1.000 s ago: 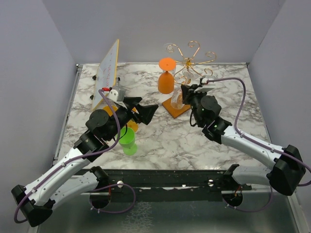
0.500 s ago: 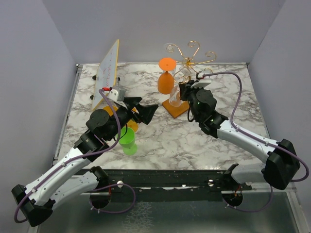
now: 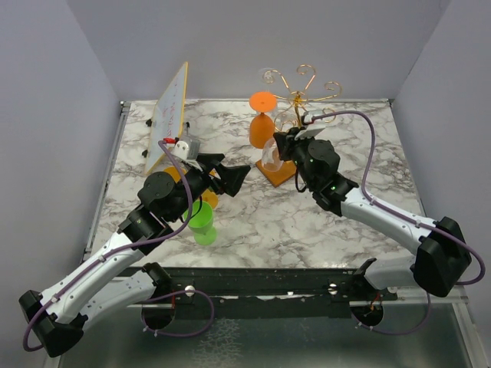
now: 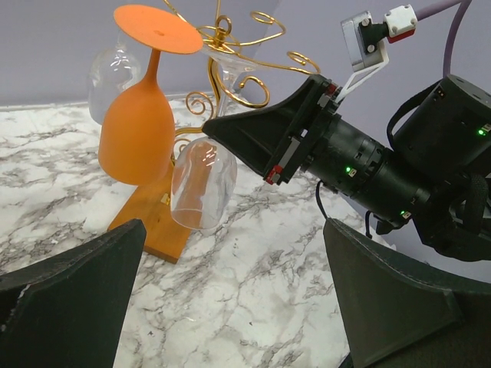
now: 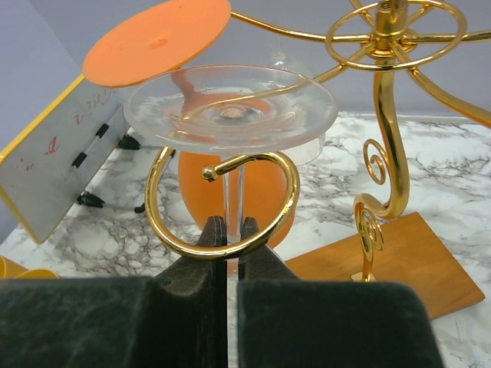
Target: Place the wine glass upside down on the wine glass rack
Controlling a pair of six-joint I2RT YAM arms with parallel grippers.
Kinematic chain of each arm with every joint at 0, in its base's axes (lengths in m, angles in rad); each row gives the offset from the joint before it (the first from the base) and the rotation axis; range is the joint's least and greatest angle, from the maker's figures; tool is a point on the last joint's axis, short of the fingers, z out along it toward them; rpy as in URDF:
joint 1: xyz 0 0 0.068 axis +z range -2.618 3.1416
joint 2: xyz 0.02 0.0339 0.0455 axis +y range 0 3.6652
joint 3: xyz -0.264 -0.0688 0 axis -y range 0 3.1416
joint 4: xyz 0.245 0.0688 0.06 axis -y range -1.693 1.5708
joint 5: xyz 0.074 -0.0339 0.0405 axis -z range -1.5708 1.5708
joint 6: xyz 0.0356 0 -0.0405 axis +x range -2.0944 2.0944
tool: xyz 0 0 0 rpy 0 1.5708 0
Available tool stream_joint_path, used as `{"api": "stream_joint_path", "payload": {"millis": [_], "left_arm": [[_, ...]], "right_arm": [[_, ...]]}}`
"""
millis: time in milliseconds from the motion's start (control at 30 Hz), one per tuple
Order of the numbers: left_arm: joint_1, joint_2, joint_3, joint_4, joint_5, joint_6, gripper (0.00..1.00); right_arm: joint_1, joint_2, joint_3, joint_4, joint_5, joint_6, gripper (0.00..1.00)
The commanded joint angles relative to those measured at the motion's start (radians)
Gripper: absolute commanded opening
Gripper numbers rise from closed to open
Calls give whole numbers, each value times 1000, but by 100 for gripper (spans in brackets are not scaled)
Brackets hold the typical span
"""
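Right wrist: wine glass [image 5: 230,111] bowl hidden

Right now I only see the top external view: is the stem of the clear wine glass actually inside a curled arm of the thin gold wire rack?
Observer: Yes. The right wrist view shows the clear wine glass with its stem passing through one curled loop of the gold wire rack.
Operator: Is the right gripper clamped on it?
Observer: Yes, the right gripper is shut on the stem just under that loop; the round foot is above it.
Operator: And the bowl?
Observer: The left wrist view shows it hanging mouth down near the brown wooden base, beside the orange wine glass.
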Motion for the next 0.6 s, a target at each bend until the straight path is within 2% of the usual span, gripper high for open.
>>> {"api": "stream_joint_path", "payload": {"millis": [0, 333, 567], "left_arm": [[-2, 2, 3, 6, -22, 1, 99], [-2, 3, 0, 3, -22, 0, 99], [-2, 10, -3, 9, -16, -5, 99]], "right_arm": [[-6, 2, 33, 30, -76, -33, 1], [-6, -56, -23, 78, -166, -59, 1], [-7, -116, -86, 106, -176, -63, 1]]}}
